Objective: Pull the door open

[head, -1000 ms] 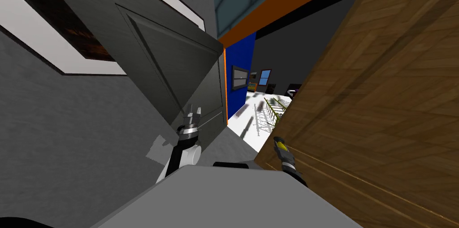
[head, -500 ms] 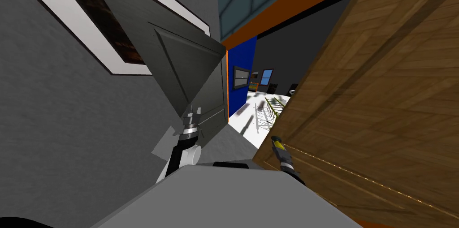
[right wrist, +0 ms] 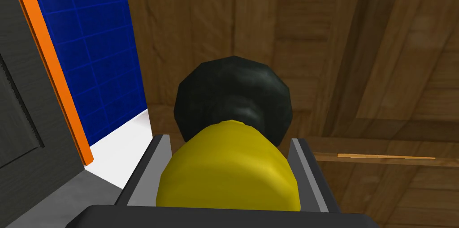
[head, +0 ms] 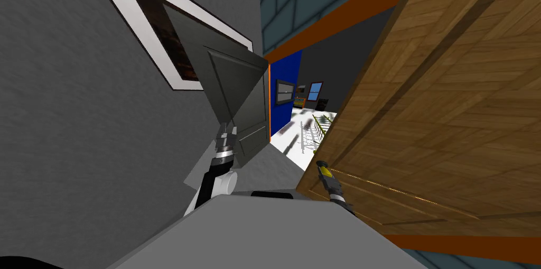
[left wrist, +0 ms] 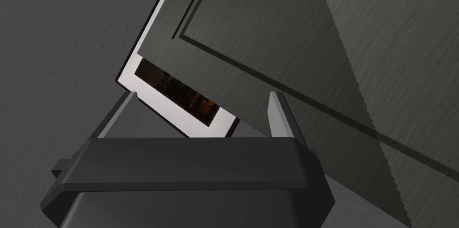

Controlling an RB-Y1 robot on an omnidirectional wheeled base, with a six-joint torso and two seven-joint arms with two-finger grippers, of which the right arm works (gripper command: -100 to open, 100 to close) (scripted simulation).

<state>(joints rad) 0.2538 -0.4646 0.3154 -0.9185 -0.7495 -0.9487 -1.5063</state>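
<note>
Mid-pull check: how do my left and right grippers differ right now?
The left gripper is open with nothing between its fingers; the right gripper is shut on the yellow handle. The left gripper faces the dark grey door; the right gripper is at the wooden door. Both are raised ahead of my chest.

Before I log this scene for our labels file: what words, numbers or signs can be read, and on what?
None can be read. The wooden door, yellow handle in the right end effector, grey door and framed picture bear no writing; the frame on the blue wall is too small to tell.
</note>
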